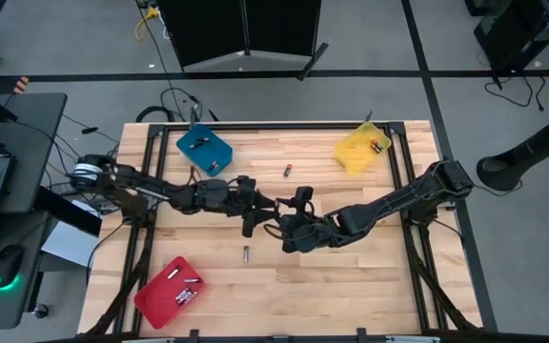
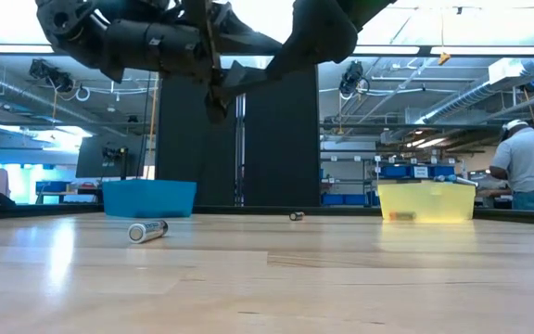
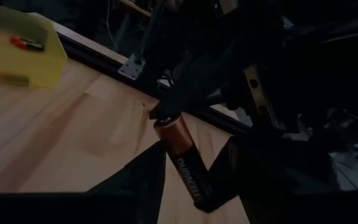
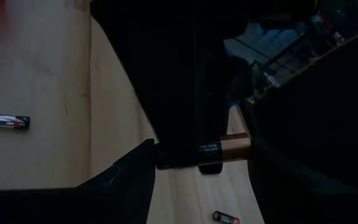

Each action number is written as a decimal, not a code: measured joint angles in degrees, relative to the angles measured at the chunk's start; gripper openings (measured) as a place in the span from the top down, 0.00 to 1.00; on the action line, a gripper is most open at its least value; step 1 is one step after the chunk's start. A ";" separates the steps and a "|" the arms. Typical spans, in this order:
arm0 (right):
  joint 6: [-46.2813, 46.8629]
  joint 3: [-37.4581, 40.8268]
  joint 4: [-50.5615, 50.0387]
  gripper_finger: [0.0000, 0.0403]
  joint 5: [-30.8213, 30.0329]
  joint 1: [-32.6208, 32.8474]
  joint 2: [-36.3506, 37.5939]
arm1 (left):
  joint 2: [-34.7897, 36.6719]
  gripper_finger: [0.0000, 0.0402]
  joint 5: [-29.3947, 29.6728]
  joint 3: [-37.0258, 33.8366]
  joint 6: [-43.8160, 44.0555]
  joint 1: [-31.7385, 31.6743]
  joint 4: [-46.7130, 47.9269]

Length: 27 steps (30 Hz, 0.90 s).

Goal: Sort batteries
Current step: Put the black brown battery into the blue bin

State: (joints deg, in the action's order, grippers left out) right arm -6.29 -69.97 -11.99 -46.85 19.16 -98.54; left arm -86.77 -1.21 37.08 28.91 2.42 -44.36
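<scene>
Currently the copper-and-black cylindrical battery (image 3: pixel 182 158) hangs above the middle of the wooden table (image 1: pixel 351 286), clamped end to end along its long axis by the right gripper (image 1: pixel 289 229). The left gripper (image 1: pixel 255 214) straddles its sides crosswise; whether it grips cannot be told.

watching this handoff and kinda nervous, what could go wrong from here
1. The copper-top battery hangs between both tools, left and right, above the table; a mistimed release could drop it.
2. If dropped, it could roll away from the trays, as the loose cell lies.
</scene>
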 joint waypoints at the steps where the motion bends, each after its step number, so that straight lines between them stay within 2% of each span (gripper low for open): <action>1: -0.12 0.00 0.13 0.44 0.00 0.00 0.00 | -0.42 0.54 -0.29 0.35 0.02 -0.17 0.04; 5: -0.14 -0.02 0.19 0.44 -0.02 0.00 0.00 | -0.88 0.62 -0.59 1.00 -0.22 -0.60 0.17; 11: -1.57 -0.04 -0.38 0.44 -0.92 0.02 -0.02 | -0.84 0.83 -0.75 1.03 0.48 -1.22 0.14; 13: -0.07 -0.11 0.06 0.44 -0.36 0.04 0.01 | -0.86 0.87 -2.21 0.95 -1.32 -1.55 0.79; 16: 2.22 -0.15 0.21 0.36 0.32 0.04 0.00 | -0.13 0.87 -4.37 1.02 -2.03 -2.09 1.63; 21: 3.24 -0.11 -0.66 0.23 -0.08 0.00 -0.02 | 4.30 0.87 -4.21 1.14 -4.94 -4.15 6.82; 24: 3.24 -0.11 -1.21 0.20 -1.04 0.00 -0.02 | 8.18 0.87 -4.15 1.34 -6.37 -5.98 11.49; 27: 3.18 -0.09 -2.53 0.21 -4.76 0.32 -0.04 | 12.70 0.87 -4.03 3.27 -9.04 -7.69 21.75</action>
State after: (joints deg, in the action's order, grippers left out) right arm -3.11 -70.06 -14.52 -51.62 19.48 -98.59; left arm -74.07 -5.23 40.35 19.86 -5.26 -22.61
